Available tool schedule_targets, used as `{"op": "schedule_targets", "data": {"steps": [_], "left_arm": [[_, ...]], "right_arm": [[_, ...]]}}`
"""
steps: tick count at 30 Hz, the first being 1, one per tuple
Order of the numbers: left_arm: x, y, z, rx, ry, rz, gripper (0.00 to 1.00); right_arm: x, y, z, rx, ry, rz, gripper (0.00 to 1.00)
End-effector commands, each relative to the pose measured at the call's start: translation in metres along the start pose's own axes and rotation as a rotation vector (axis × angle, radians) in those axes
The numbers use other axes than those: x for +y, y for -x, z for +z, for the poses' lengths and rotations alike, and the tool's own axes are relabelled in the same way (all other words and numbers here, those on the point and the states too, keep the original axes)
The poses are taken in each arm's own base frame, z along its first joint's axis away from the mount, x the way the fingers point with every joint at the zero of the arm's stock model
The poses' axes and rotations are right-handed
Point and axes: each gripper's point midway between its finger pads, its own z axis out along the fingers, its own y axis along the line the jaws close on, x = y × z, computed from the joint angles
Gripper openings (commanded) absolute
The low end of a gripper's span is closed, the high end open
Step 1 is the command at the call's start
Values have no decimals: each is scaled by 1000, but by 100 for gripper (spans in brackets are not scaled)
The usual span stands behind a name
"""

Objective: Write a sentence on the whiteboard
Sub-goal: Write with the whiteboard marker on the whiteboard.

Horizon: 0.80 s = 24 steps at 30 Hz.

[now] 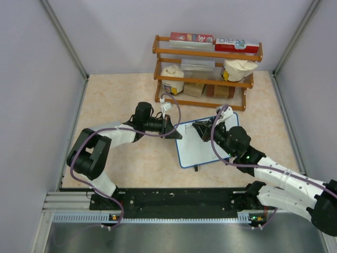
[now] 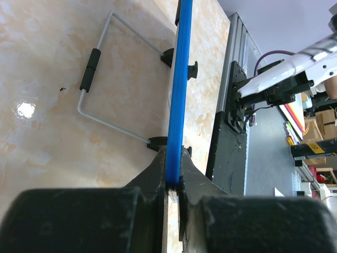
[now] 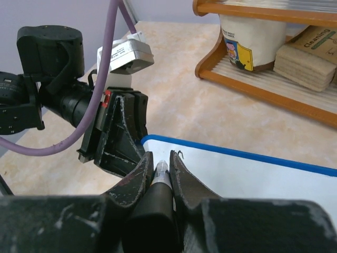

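The whiteboard (image 1: 202, 150) is propped up off the table in the middle. Its blue rim (image 2: 179, 79) runs edge-on through the left wrist view. My left gripper (image 1: 176, 132) is shut on the board's left edge (image 2: 174, 171). My right gripper (image 1: 199, 128) is over the board's upper left corner, shut on a black marker (image 3: 160, 176). The marker's pale tip points at the white surface (image 3: 253, 176) close to the left gripper (image 3: 124, 132). Of the sentence, only one short black stroke (image 3: 179, 153) shows beside the tip.
A wooden rack (image 1: 209, 84) with boxes, two tubs and sponges stands at the back, just behind the board. The board's wire stand (image 2: 100, 68) lies on the table beneath it. A black rail (image 1: 168, 203) runs along the near edge. Grey walls close in both sides.
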Motion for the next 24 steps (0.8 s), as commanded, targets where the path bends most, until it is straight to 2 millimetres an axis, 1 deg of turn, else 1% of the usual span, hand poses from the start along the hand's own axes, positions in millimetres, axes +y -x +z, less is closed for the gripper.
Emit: {"op": "schedule_targets", "data": {"steps": [1,6,9,20,24], "left_arm": [[29,-14,3,26,104,27,0],[29,-14,3,28,103,25,0],[29,-13,3,28,102,24,0],[30,-14,4,31,99,20,0],[30,-14,4,31,99,20,0]], "right_arm": [[4,36,7,-101,-23,11,0],[-1,32,13,-90,-48,3,0],[-4,26,15,-80,-57,5,0],[-6,26,19,-100,-55,23,0],[-10,22,24,-82,-68,23,0]]}}
